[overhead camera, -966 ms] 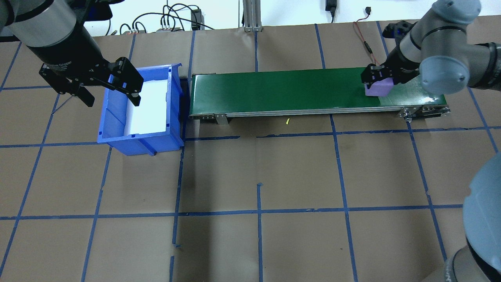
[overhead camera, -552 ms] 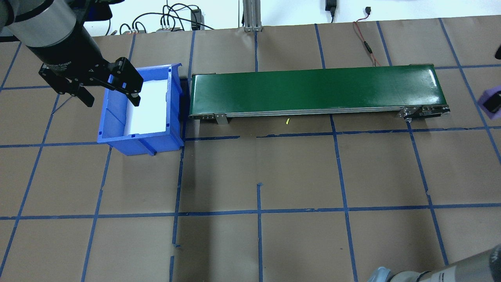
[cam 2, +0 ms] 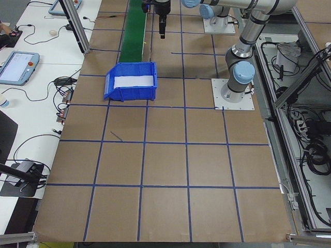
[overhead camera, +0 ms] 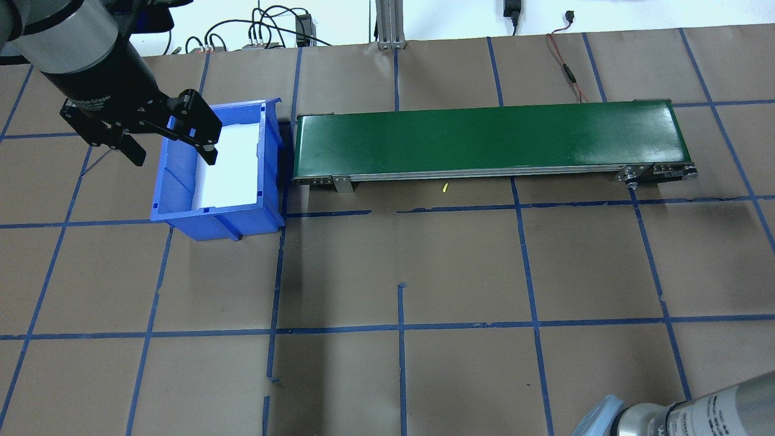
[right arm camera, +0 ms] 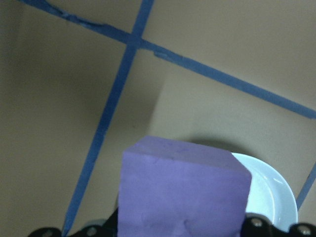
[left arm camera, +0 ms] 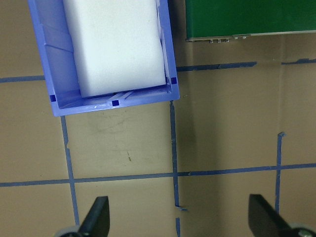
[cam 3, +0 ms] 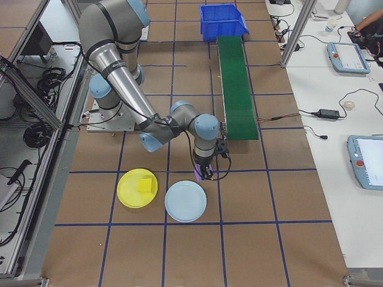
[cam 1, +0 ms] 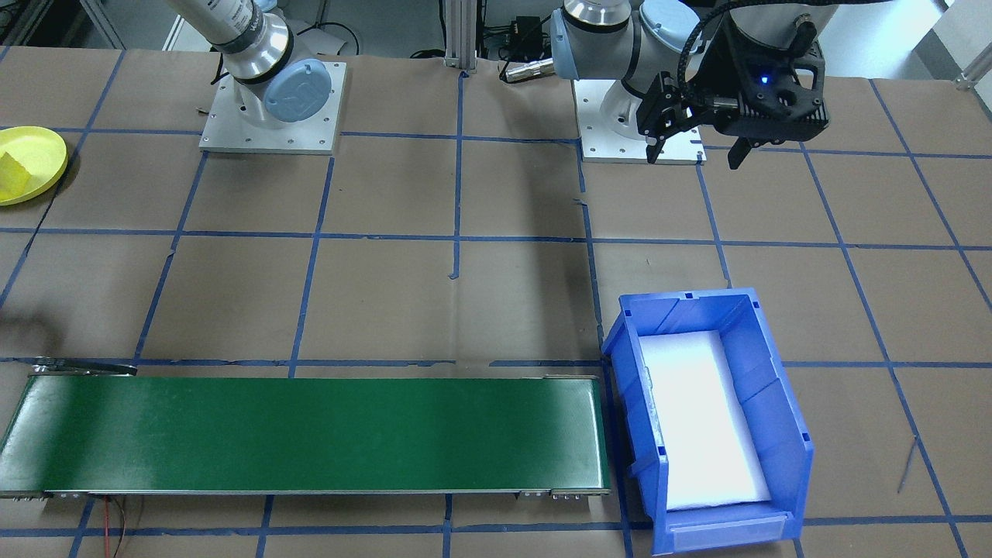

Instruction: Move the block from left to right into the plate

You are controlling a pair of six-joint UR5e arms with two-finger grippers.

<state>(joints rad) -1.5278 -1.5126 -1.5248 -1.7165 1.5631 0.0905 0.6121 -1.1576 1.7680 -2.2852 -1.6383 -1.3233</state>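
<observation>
A purple block (right arm camera: 185, 192) fills the bottom of the right wrist view, with my right gripper (right arm camera: 182, 232) shut on it. In the exterior right view this gripper (cam 3: 204, 170) holds the block (cam 3: 200, 176) low over the table, just past the conveyor's end and beside a pale blue plate (cam 3: 185, 201). The yellow plate (cam 3: 137, 188) lies left of that one with a yellow cube (cam 3: 144, 185) in it; it also shows at the front-facing view's left edge (cam 1: 35, 151). My left gripper (overhead camera: 169, 142) hangs open over bare table, clear of the blue bin.
The green conveyor belt (overhead camera: 484, 139) runs from the blue bin (overhead camera: 181, 209) toward the right. White foam lines the bin. The pale blue plate's rim (right arm camera: 279, 190) shows just behind the block in the right wrist view. Cables lie along the far table edge.
My right gripper lifted the purple block off the conveyor's right end and carried it right, out of the overhead view. The left arm has not moved.
</observation>
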